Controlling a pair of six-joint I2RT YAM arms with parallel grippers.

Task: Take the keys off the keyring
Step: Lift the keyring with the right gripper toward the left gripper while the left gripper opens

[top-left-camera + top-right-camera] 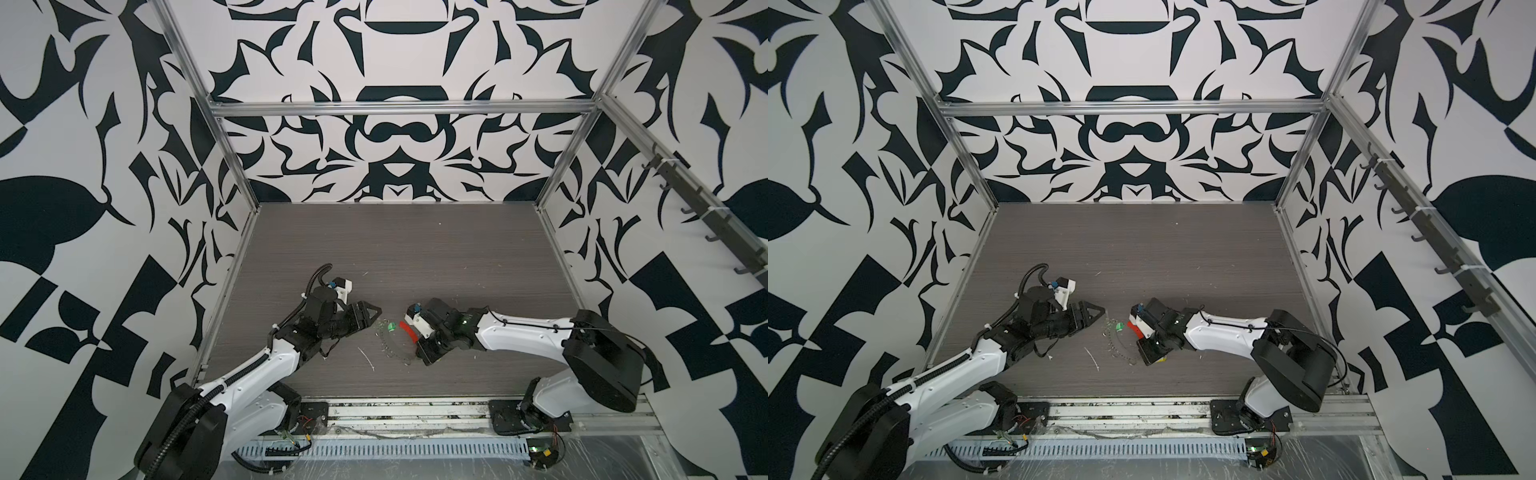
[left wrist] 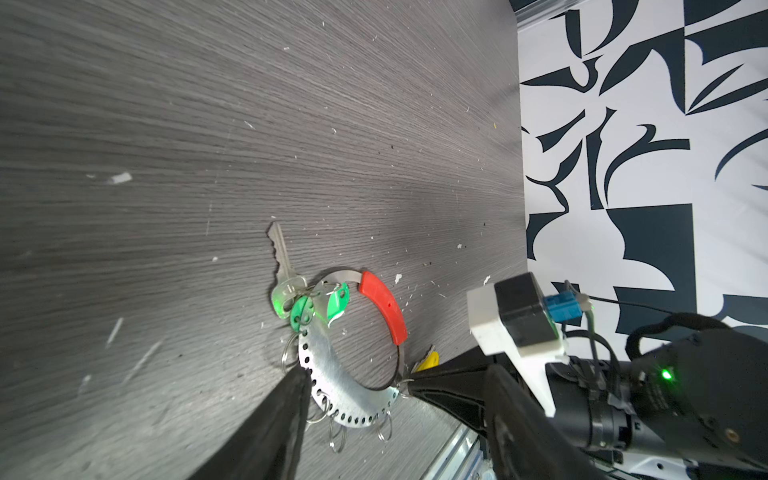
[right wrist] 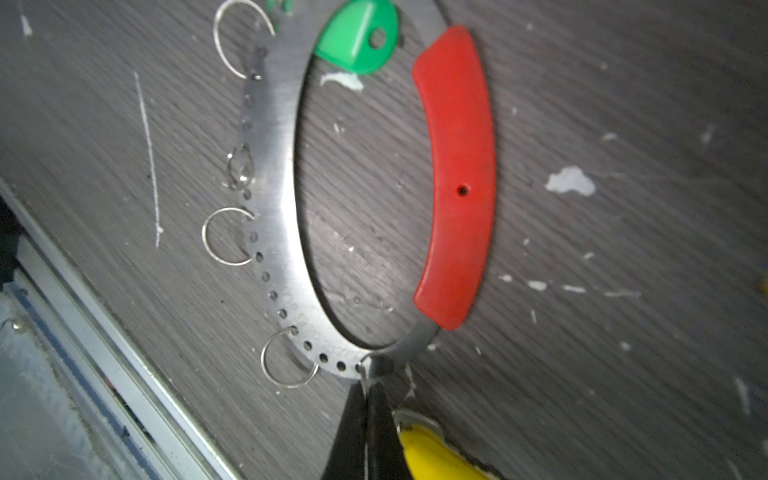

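At keyring (image 3: 284,174) end, my right gripper (image 3: 368,401) pinched tight, yellow tag (image 3: 432,453) just beside; left gripper (image 1: 374,319) wide, nearer green tag (image 1: 390,327).

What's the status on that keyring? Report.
Left tool open, near keyring. Right tool shut at keyring's edge, beside yellow tag. Green tag at opposite end. Nothing blocking.

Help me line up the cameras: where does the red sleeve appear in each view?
Top view: red sleeve lower centre, right of the green tag.
Top view: same place.
Left wrist: on the keyring, between green tag and yellow tag.
Right wrist: large, mid-frame.
Shared landmark: the green tag by the sleeve's end.
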